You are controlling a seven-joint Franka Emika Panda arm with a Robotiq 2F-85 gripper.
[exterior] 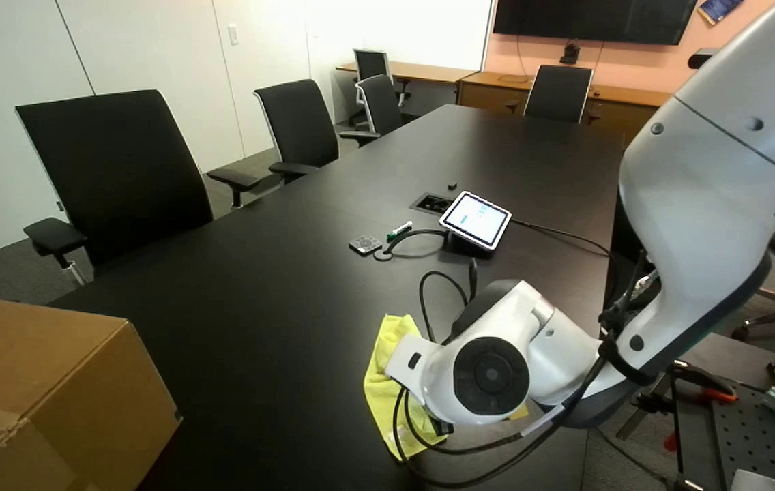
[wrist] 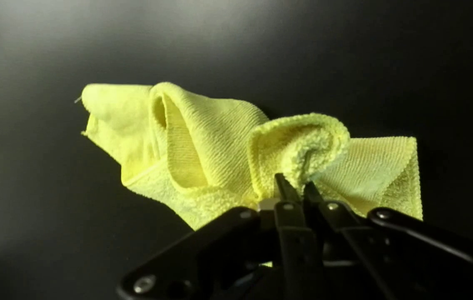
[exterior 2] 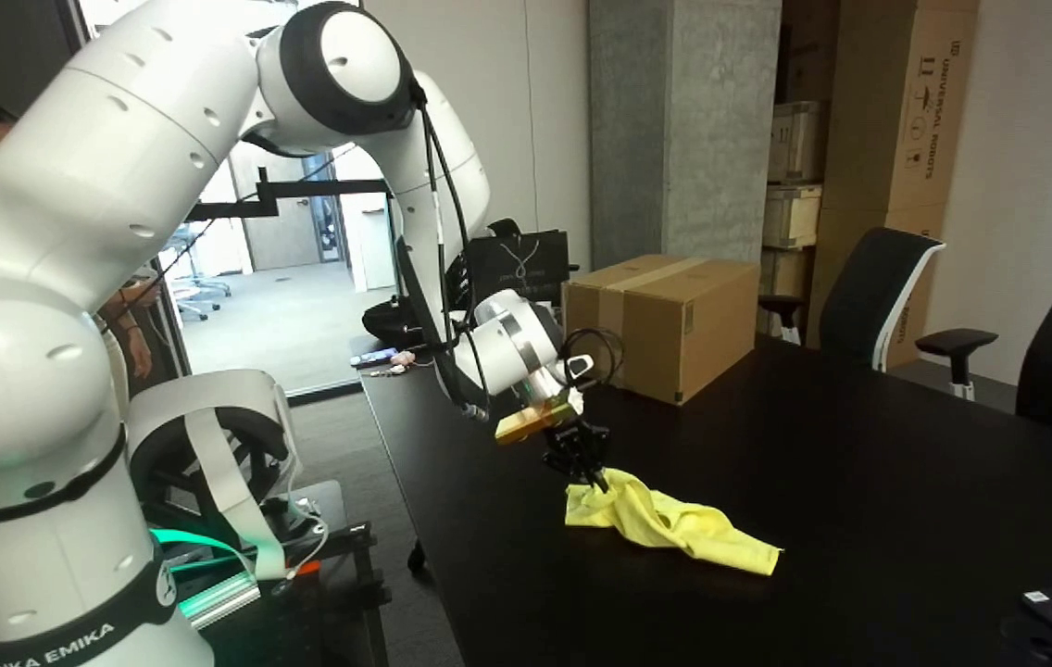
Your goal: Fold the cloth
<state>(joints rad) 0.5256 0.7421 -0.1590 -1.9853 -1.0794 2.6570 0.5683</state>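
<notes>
Cloth (wrist: 224, 137) sits on the worktop (exterior 2: 859, 445), at the tips of the fingers (wrist: 287, 192); cardboard box (exterior 2: 651, 324) stands apart from it, toward 12 o'clock in an exterior view.

Progress: partway at best, my call. Fabric is gathered into a long uneven strip, doubled over in places, but no clean fold with matched edges. Wrist view, going from the fingertips: thick rolled curl toward 12 o'clock, upright open loop toward 10, narrow tucked end further out the same way, flatter hemmed end toward 3. Left to do, probably: lay the curl down, flatten the loop, line up edges, let go, back off. Could easily count as bunched rather than folded if released like this.

Fingers: close together, slim gap at the tips, tuft of cloth at the base of the curl looks pinched between them. How deep the bite goes is hidden. In an exterior view the tips meet the cloth near its 10 o'clock end, and the rest of the strip runs off toward 4. Can't tell whether the pinched part is clear of the worktop.
</notes>
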